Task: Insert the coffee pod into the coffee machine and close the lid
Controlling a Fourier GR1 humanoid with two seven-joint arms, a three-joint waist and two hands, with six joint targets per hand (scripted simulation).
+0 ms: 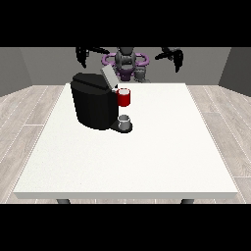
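Behind the far edge of the white table (147,162), at twelve o'clock, the robot (126,61) is partly hidden: only its waist, hips and hands show above the tabletop line; its head is out of view. Both hands hang in the air clear of the table, holding nothing. The hand at the view's left (82,55) sits at about eleven o'clock, the hand at the view's right (175,57) at about one o'clock; their dark fingers droop downward, but I cannot tell how far they are curled.

The black coffee machine (93,104) stands on the table's far-left part, toward ten o'clock from the table's middle. Its grey lid (109,76) is tilted up, open. A red thing at the machine (124,97) sits at its right side, under the lid. Just below that, on the machine's low base, stands a small grey thing (125,120); whether it is the pod or a cup I cannot make out.

From three through nine o'clock the near tabletop is bare white. Two dark table legs are cut off under the near edge.
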